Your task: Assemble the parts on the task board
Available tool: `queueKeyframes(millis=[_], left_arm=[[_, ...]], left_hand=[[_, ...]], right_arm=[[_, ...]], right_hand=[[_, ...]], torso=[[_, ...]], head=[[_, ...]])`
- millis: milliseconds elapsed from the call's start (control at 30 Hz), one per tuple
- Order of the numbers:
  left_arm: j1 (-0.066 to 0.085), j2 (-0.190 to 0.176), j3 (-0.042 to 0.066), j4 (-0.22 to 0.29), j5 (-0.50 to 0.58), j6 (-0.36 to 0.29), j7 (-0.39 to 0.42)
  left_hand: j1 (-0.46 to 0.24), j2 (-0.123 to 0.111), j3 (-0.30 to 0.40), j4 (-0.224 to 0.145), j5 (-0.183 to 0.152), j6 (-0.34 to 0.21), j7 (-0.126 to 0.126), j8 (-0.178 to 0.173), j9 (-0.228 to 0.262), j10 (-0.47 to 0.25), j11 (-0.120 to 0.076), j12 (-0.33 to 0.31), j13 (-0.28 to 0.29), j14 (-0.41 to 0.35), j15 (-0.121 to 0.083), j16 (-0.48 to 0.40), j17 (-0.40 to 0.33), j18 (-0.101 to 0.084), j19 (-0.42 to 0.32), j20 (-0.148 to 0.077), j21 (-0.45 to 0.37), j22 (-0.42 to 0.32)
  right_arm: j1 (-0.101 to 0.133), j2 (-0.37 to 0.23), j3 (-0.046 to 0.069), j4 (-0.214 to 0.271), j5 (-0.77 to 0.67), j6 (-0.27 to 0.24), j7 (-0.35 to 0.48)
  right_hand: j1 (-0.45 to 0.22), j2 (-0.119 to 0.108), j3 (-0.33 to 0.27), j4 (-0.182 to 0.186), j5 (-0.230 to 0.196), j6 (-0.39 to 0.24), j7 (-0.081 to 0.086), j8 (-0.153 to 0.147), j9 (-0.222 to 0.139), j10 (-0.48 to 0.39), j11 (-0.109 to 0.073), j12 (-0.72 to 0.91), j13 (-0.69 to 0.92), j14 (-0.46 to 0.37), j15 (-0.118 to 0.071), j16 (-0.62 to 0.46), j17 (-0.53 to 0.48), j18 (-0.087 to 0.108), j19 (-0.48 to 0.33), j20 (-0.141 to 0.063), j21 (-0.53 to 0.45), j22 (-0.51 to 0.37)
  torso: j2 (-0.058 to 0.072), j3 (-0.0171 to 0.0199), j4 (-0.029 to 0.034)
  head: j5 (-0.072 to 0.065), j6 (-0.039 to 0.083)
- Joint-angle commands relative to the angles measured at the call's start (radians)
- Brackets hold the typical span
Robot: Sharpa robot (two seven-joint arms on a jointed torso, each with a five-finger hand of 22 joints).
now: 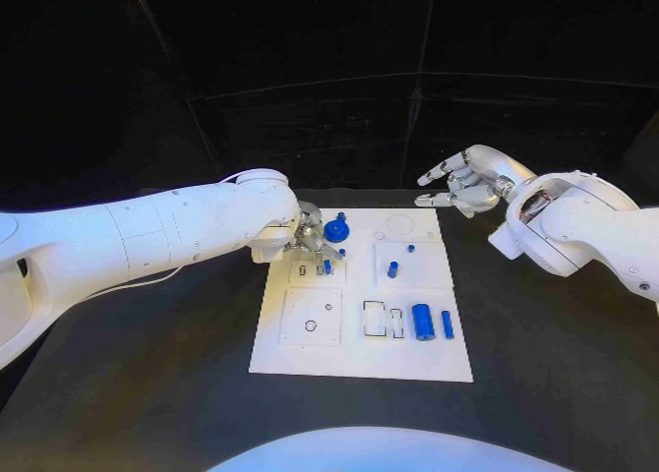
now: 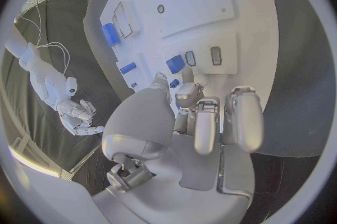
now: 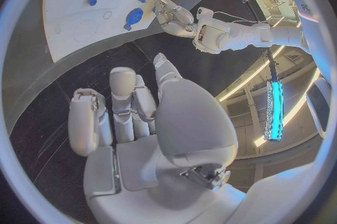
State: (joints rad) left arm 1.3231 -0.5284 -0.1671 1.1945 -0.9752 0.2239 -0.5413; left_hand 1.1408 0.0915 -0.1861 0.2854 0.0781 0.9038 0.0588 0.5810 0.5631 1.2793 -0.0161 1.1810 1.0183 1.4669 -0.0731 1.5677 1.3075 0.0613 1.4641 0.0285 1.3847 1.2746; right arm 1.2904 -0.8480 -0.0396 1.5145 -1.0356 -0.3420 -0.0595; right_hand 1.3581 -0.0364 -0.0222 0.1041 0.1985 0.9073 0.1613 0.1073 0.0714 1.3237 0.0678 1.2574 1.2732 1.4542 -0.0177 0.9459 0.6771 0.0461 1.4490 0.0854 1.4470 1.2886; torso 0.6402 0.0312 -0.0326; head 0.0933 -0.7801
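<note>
Blue parts [image 1: 422,322] mostly loose on board [image 1: 361,354]; left robot hand [image 1: 310,236] is at the small blue block on the slotted plate, grip unclear; right robot hand [image 1: 464,185] empty, fingers apart; next: seat small part precisely.

Light falls from above onto the middle of the head view, so the white board [image 1: 361,295] shines bright while the black table [image 1: 159,374] around it stays dim and the upper half of the frame goes nearly black. The white arms glare slightly along their tops. Both wrist pictures are round fisheye circles in a dark frame; straight edges bend toward the rim. A long lamp [image 3: 272,109] glows cyan at the right of the right wrist picture. Soft shadows sit under the curled fingers [image 2: 218,120].
</note>
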Motion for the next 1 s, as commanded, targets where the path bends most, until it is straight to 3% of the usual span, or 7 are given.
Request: queueKeyframes(millis=[33, 1000], left_arm=[[0.001, 0.003, 0.000, -0.003, -0.005, 0.019, -0.007], [-0.003, 0.020, 0.000, -0.012, 0.010, 0.048, -0.008]], left_hand=[[0.010, 0.002, -0.005, 0.000, -0.003, -0.006, 0.000, 0.004, 0.002, -0.006, 0.003, -0.003, 0.000, 0.104, -0.005, 0.003, 0.263, -0.006, 0.029, -0.001, 0.005, 0.001], [0.068, 0.005, -0.004, -0.015, -0.001, -0.010, 0.001, 0.009, 0.027, -0.009, 0.004, 0.000, 0.004, 0.104, -0.003, 0.003, 0.263, -0.005, 0.025, 0.002, 0.005, 0.002]], right_arm=[[0.002, 0.001, 0.001, 0.001, -0.012, -0.004, -0.007], [0.002, 0.005, 0.001, -0.004, -0.021, -0.004, -0.018]], right_hand=[[0.001, 0.008, -0.005, 0.001, 0.004, -0.007, -0.003, -0.001, -0.001, 0.000, 0.000, -0.001, -0.001, -0.001, 0.001, -0.001, -0.001, 0.012, -0.006, 0.003, -0.006, -0.002], [0.009, 0.012, -0.012, 0.003, 0.025, -0.006, -0.004, 0.003, 0.000, 0.003, -0.001, -0.002, -0.004, -0.001, 0.000, -0.001, -0.001, 0.012, -0.007, 0.003, -0.008, -0.004]], torso=[[0.000, 0.0000, -0.0001], [0.001, 0.0003, -0.0003]], head=[[-0.001, -0.001], [-0.001, -0.007]])
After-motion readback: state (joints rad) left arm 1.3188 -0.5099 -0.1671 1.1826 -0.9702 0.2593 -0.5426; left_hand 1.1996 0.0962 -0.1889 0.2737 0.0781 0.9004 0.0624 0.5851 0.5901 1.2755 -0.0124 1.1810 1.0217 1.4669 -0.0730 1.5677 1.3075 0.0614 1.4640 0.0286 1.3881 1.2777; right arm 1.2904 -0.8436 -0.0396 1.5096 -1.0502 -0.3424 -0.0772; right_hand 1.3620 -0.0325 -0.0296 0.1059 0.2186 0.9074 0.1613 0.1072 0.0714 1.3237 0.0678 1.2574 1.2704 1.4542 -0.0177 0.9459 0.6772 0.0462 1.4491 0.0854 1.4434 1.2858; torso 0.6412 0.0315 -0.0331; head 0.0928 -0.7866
